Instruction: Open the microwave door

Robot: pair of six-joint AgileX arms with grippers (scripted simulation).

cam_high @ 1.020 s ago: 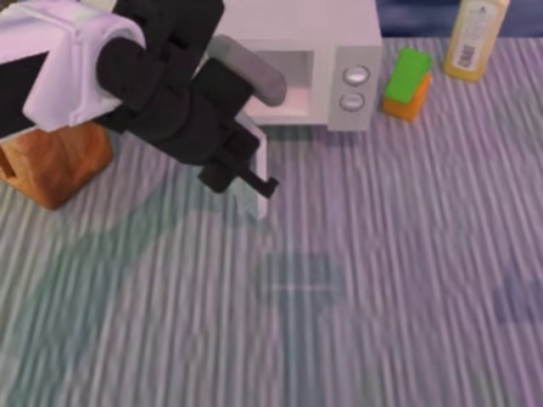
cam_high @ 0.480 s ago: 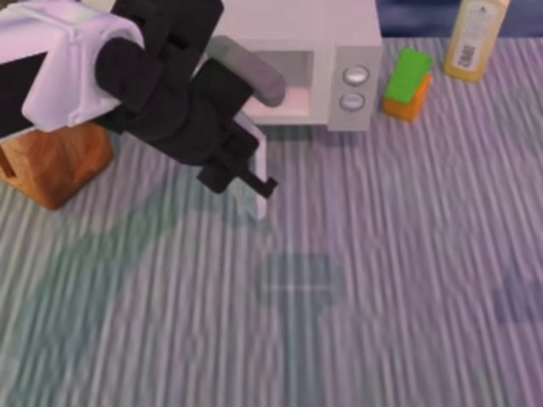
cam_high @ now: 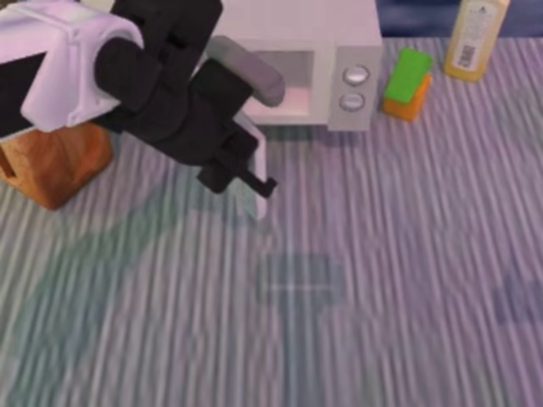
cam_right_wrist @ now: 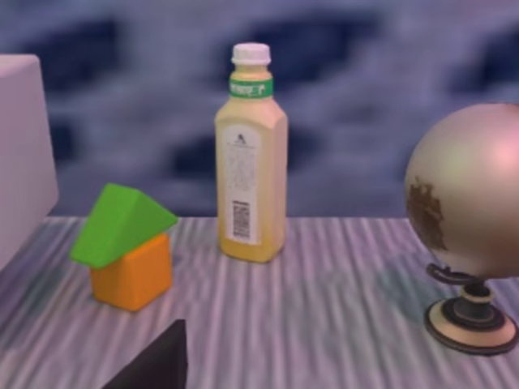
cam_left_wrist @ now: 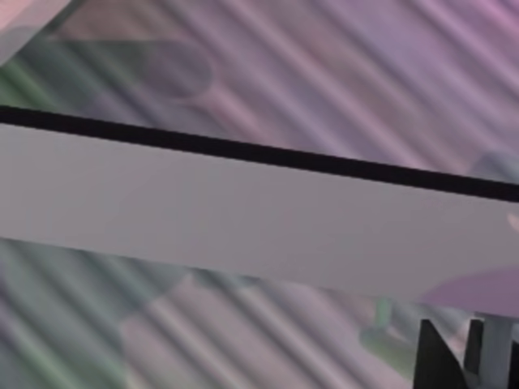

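Pale grey-white microwave door [cam_high: 260,165] stands swung out from the microwave [cam_high: 314,59] at the table's far edge, cavity exposed, seen edge-on as a thin panel. Left gripper [cam_high: 246,180] sits at the door's free edge, apparently to pull it wider; whether its fingers clamp the panel I cannot tell. Right arm is parked out of the top view.

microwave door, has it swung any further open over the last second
No. The microwave door keeps the same angle to the microwave, with the left gripper holding at its edge.
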